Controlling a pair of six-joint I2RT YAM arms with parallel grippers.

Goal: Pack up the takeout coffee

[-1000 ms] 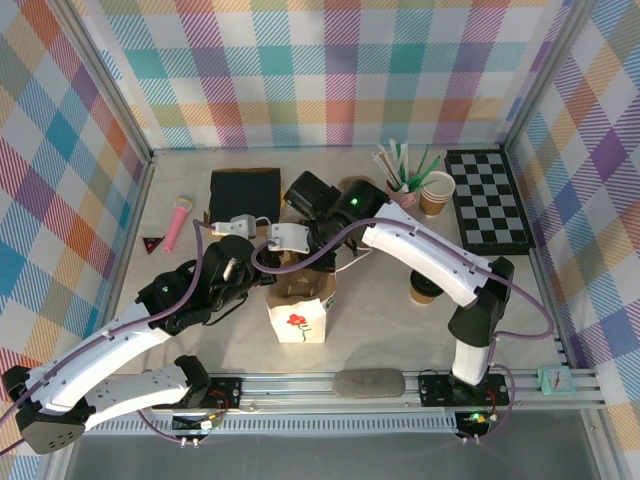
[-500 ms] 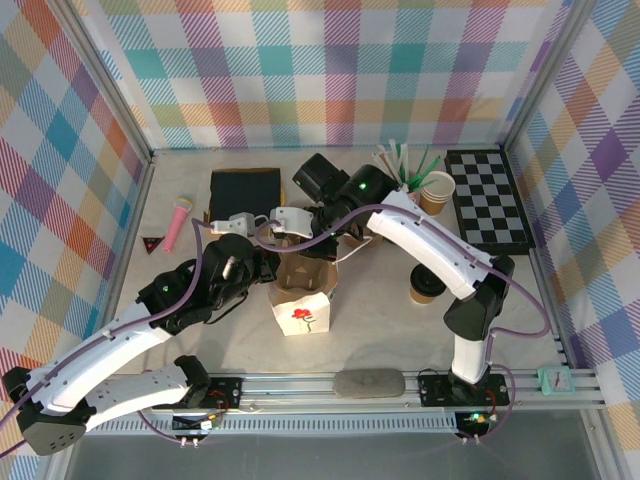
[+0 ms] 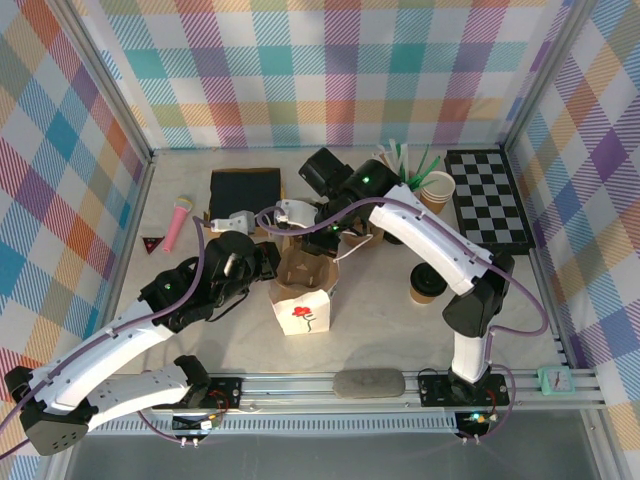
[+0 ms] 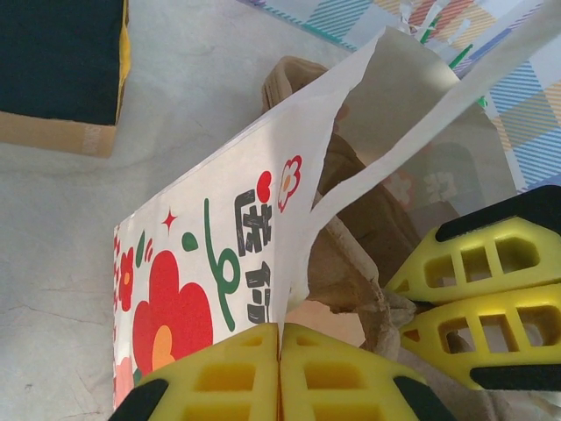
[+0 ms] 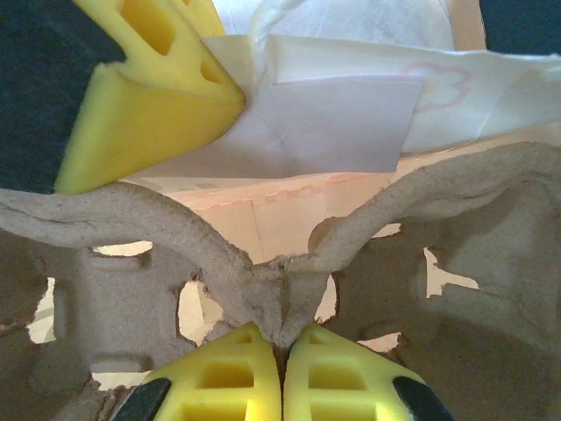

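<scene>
Table: a pale grey tabletop [image 3: 380, 325] inside plaid walls; my two arms reach in from its near edge.
Bag: a white paper bag with a red flower print [image 3: 300, 312] stands upright in the middle of the table, its mouth open upward.
Carrier: a brown moulded-pulp cup carrier [image 3: 303, 270] sits in the mouth of the bag. I see no cup in its wells.
Coffee: the small brown kraft paper cup with a round black plastic lid [image 3: 426, 288] stands upright on the table, right of the bag and apart from it.
Left claw: my left claw [image 4: 279, 338] has its yellow fingers pinched tight on the bag's upper rim.
Right claw: my right claw [image 5: 282, 346] has its fingers pinched together on the carrier's central ridge.
Key relation: the coffee lies to the right of both claws and a little toward the near edge, beside my right forearm, so my right arm is nearer. Its long axis is vertical. I judge my right claw must first let go of the carrier.
</scene>
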